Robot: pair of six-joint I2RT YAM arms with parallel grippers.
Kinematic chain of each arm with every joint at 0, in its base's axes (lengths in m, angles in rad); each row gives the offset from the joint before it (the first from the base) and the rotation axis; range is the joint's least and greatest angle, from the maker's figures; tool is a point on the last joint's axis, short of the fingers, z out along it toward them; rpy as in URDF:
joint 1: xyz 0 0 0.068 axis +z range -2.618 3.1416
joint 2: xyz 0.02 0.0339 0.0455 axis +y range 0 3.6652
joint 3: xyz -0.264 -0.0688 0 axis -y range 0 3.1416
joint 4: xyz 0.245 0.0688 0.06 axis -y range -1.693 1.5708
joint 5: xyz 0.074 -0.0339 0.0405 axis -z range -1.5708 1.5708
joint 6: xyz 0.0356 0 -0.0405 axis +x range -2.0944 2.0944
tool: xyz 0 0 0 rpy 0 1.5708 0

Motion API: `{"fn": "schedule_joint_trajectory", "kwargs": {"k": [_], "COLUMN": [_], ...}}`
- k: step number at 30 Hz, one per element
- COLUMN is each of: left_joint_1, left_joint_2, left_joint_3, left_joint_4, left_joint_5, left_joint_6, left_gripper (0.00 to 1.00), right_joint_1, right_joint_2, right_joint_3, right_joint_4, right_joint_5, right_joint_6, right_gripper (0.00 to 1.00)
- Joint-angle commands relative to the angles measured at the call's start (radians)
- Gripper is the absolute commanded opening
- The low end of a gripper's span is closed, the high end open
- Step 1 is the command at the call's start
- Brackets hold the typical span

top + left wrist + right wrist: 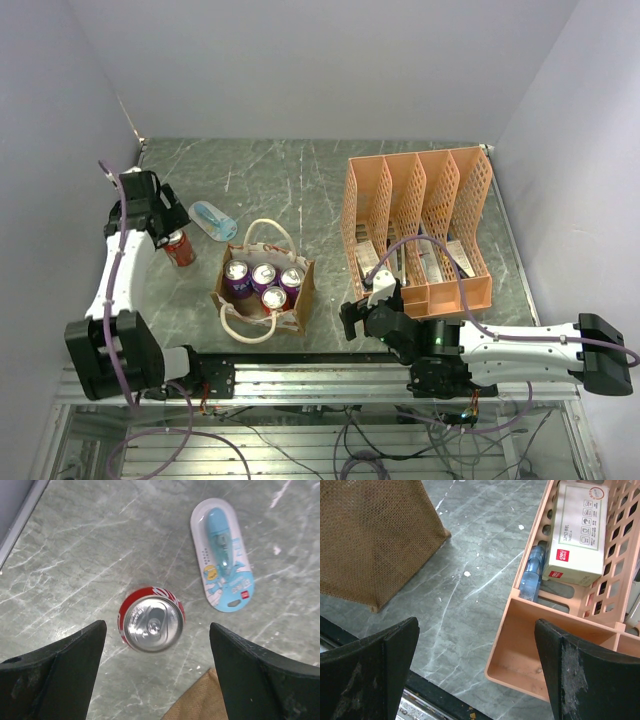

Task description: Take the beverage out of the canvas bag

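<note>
Top external view: nearest the lower edge, right of centre, the right gripper (360,315) hangs low over the grey marbled table (300,180), between the canvas bag (305,300) and the front of the orange file rack (415,225). Its wrist view shows its two black fingers (375,670) spread wide with nothing between them, the bag's woven brown wall at upper left and the rack's front compartment at lower right.

The bag stands upright at lower centre, cream handles looped over its near and far sides, mouth up. Three purple cans (264,276) and a red one stand inside it, silver tops showing.

Left of the bag, apart from it, a red can (181,250) stands upright on the bare table, outside the bag. The left gripper (168,228) is poised directly over it; the left wrist view looks straight down on the can's silver top, with the fingers (65,670) parted wide on either side and touching nothing.

Just beyond the can, a blue blister pack (222,555) lies flat on the table.

Farther right, the rack runs toward the back wall. Its compartments hold a white box (580,530) with a red label and a clear blue item (531,575) of uncertain kind beside it.
</note>
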Motion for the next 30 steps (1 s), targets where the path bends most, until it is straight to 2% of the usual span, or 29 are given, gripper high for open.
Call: {"fn": "schedule_joint_trajectory", "kwargs": {"k": [1, 8, 12, 15, 22, 30], "left_joint_1": [-0.001, -0.015, -0.042, -0.111, -0.325, -0.42], "left_joint_2": [-0.136, -0.433, -0.495, -0.517, -0.616, -0.654], "left_joint_3": [-0.03, -0.073, -0.069, -0.095, -0.16, -0.215], "left_joint_4": [-0.001, -0.08, -0.165, -0.221, -0.287, -0.343], "left_joint_5": [0.078, 0.342, 0.507, 0.575, 0.491, 0.419], "left_joint_6": [-0.023, -0.05, -0.059, -0.076, -0.142, -0.126], "left_gripper": [0.94, 0.94, 0.92, 0.91, 0.89, 0.9], "right_joint_1": [0.005, 0.005, 0.005, 0.005, 0.005, 0.005], "right_joint_2": [0.01, 0.004, 0.009, 0.026, 0.077, 0.078], "right_joint_3": [0.005, 0.005, 0.005, 0.011, 0.031, 0.031], "right_joint_4": [0.014, 0.013, 0.016, 0.015, 0.009, 0.003], "right_joint_5": [0.02, 0.026, 0.023, 0.024, 0.027, 0.037], "right_joint_6": [0.0, 0.003, 0.0, 0.0, 0.002, 0.01], "right_gripper": [1.0, 1.0, 1.0, 1.0, 1.0, 1.0]}}
